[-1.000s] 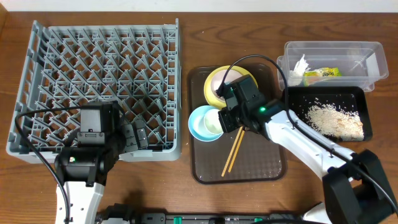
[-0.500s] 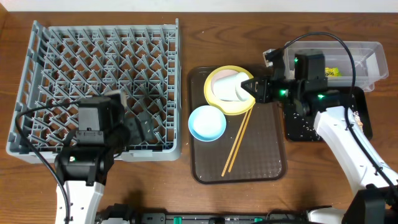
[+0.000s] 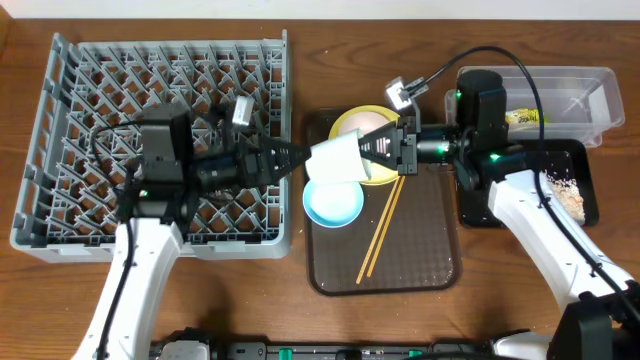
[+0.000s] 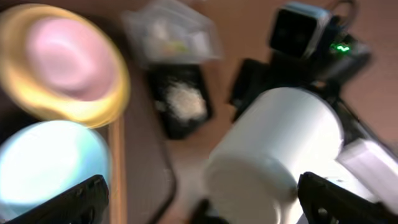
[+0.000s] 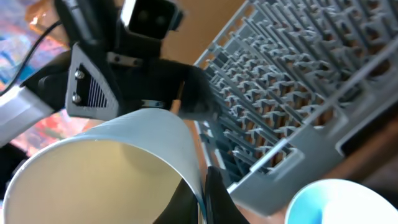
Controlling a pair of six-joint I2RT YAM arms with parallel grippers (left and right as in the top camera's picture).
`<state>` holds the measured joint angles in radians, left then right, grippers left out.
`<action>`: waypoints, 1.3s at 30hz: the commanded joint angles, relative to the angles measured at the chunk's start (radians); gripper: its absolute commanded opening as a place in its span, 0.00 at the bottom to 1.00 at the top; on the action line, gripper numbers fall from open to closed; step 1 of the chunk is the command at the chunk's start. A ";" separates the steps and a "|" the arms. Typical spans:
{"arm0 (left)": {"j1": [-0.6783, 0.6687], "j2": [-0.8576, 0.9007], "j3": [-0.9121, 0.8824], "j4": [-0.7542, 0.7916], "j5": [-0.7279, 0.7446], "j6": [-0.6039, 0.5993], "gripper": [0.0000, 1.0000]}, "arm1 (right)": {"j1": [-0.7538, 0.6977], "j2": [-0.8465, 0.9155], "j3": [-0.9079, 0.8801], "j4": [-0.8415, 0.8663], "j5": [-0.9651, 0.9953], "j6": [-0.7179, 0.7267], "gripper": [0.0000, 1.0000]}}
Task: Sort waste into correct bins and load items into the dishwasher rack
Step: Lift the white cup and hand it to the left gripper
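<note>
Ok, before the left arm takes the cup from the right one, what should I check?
1. Right gripper shut on the cup rim: ok.
2. Left gripper open wide: ok.
3. Cup fully between the left fingers: not yet.
4. Cup lifted clear of the blue bowl: ok.
5. Free pegs in the rack: ok.

Legible text: none can be read in any view.
Printed surface: green-and-yellow snack wrapper [image 3: 527, 118], lying in the clear rectangular plastic tub [image 3: 585, 82].
Wrapper print: coloured patches are seen from overhead; they are too small for letters or a brand to be made out.
Left wrist view: blurred, so no lettering is resolved.
</note>
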<state>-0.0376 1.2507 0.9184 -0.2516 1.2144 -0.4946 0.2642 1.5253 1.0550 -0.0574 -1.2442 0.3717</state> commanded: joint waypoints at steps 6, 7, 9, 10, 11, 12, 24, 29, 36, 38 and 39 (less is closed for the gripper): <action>-0.079 0.043 0.019 0.164 0.244 -0.191 0.98 | 0.037 0.004 0.012 0.078 -0.047 0.048 0.01; -0.093 0.043 0.019 0.190 0.244 -0.212 0.98 | 0.039 0.004 0.012 0.095 -0.047 0.053 0.01; -0.118 0.043 0.019 0.240 0.243 -0.251 0.98 | 0.038 0.004 0.011 0.123 -0.047 0.064 0.01; -0.131 0.043 0.019 0.267 0.243 -0.272 0.98 | 0.038 0.004 0.012 0.135 -0.047 0.073 0.01; -0.141 0.043 0.019 0.287 0.240 -0.294 0.98 | 0.038 0.004 0.012 0.143 -0.047 0.079 0.01; -0.150 0.043 0.019 0.307 0.237 -0.315 0.98 | 0.038 0.004 0.011 0.151 -0.047 0.084 0.01; -0.217 0.043 0.019 0.452 0.220 -0.446 0.83 | 0.039 0.004 0.012 0.152 -0.043 0.085 0.01; -0.217 0.043 0.019 0.452 0.167 -0.442 0.80 | 0.039 0.004 0.012 0.152 -0.043 0.085 0.01; -0.217 0.043 0.019 0.452 0.117 -0.415 0.74 | 0.039 0.004 0.011 0.151 -0.044 0.085 0.02; -0.217 0.043 0.019 0.452 0.109 -0.399 0.69 | 0.039 0.004 0.012 0.151 -0.044 0.085 0.06; -0.217 0.043 0.019 0.452 0.106 -0.389 0.66 | 0.039 0.004 0.011 0.151 -0.043 0.085 0.08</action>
<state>-0.2451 1.3010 0.9188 0.1860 1.3502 -0.9249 0.2855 1.5249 1.0569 0.0975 -1.3006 0.4629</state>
